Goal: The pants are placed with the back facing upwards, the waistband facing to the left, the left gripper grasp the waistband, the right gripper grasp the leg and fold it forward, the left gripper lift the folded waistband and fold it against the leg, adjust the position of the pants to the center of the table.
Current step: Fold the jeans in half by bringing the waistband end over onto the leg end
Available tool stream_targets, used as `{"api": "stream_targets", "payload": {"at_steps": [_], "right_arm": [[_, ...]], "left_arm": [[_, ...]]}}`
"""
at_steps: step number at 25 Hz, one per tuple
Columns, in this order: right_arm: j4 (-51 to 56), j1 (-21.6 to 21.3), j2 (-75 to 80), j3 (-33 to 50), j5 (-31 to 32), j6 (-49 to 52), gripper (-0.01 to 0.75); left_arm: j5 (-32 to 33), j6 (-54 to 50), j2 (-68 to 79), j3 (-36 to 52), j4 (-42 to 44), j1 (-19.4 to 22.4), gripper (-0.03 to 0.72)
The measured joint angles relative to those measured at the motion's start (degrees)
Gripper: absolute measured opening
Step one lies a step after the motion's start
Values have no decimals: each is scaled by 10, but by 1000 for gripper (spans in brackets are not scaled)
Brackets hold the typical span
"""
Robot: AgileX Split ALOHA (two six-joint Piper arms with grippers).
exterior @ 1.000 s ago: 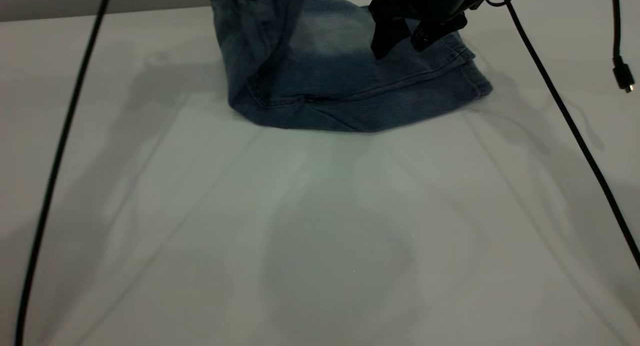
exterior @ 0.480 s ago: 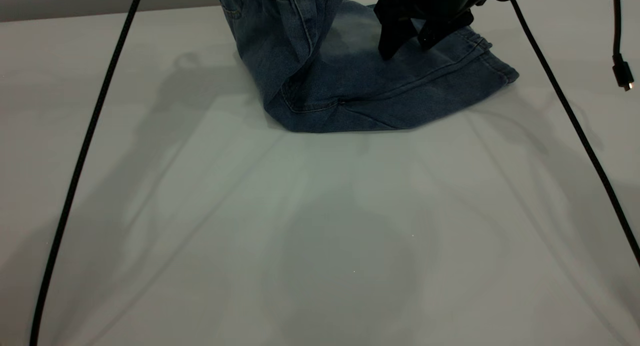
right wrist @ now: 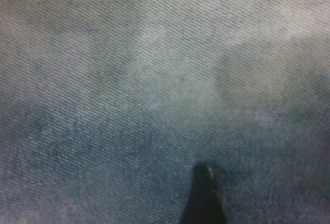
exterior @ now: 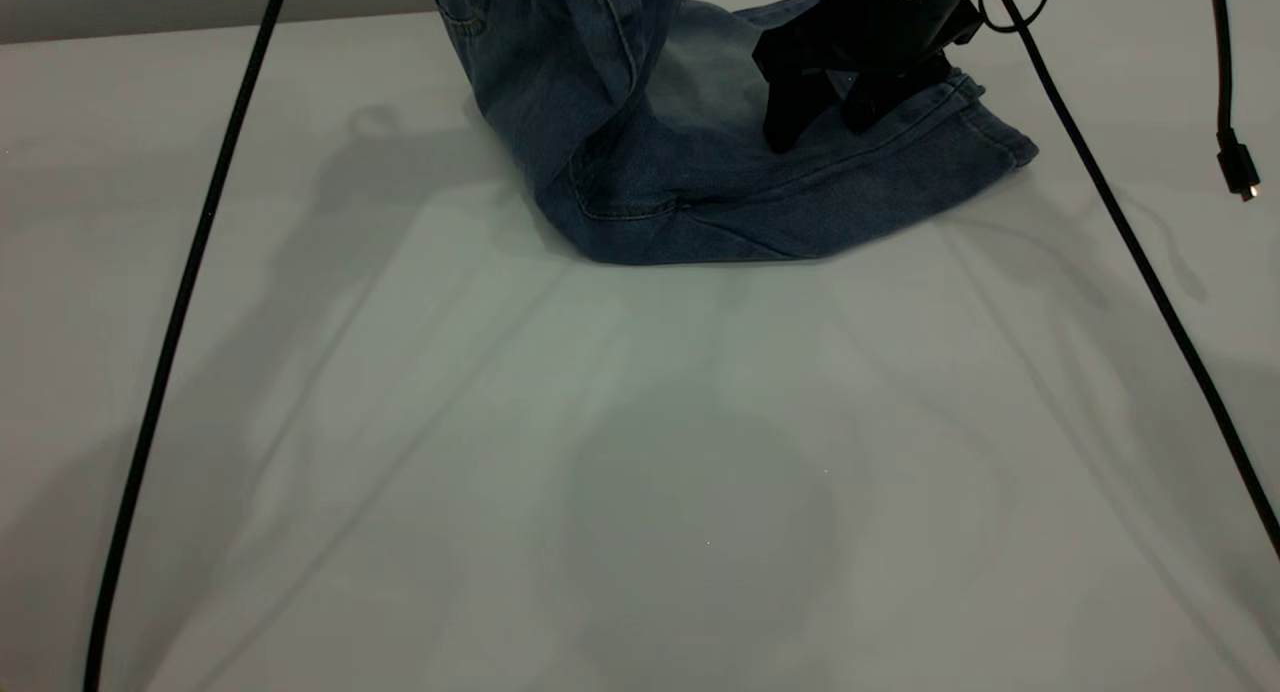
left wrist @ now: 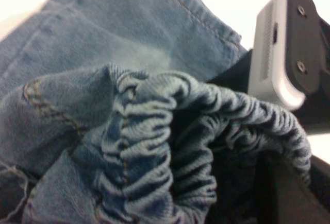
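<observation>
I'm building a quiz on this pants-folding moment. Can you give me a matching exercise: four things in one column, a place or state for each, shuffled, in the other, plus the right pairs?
Things:
1. waistband
2. leg
3. right tool
4. table

Places or states:
A. lies flat on the table, hem toward the right arm's side
B. tips down on the denim, fingers apart
C. bunched and lifted off the table
D. bare white surface in front of the pants, crossed by shadows

Pairs: 1-C, 2-A, 3-B, 4-D
</observation>
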Motion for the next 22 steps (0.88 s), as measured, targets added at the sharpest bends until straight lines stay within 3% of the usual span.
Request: {"api": "stream_targets", "payload": {"at_steps": [10, 15, 22], "right_arm": [[-3, 0, -5, -23, 13, 0, 480], [-36, -8, -5, -74, 55, 15, 480], [-144, -52, -5, -183, 133, 91, 480]], "left_arm": [[-50, 20, 0, 0, 0, -38, 73], [-39, 32, 0, 0, 9, -45, 73], [-36, 31, 0, 0, 10, -47, 73]]}}
